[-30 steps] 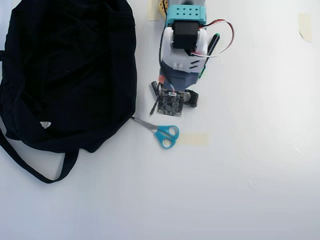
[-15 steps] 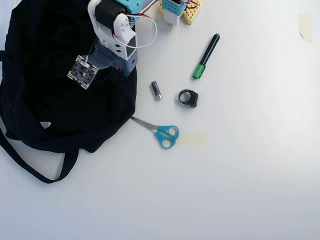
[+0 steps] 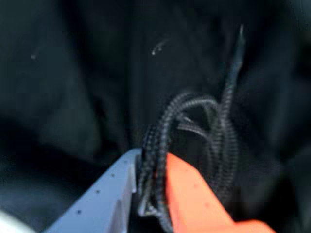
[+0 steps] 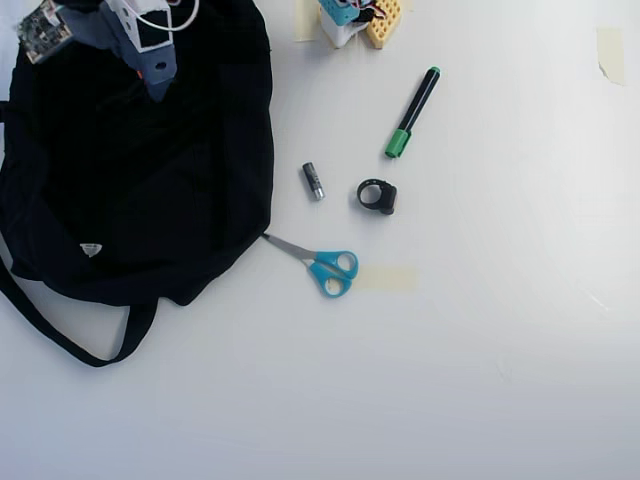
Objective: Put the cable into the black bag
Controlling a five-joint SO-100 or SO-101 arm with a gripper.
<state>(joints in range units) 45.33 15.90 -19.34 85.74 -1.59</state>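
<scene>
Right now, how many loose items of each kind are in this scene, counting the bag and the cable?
Black bag: 1
Braided cable, clamped in the gripper over the bag: 1
Green-capped marker: 1
Battery: 1
Small black ring-shaped part: 1
Blue-handled scissors: 1
Total: 6

Blurred throughout in the wrist view: braided black cable [image 3: 194,131] smeared, lower loops hidden between the grey and orange fingers of the tool [image 3: 151,170]. Cut off at the overhead view's far edge: arm, blue-and-yellow block [image 4: 358,20]. Black cloth bag [image 4: 190,190] clipped at left.
</scene>
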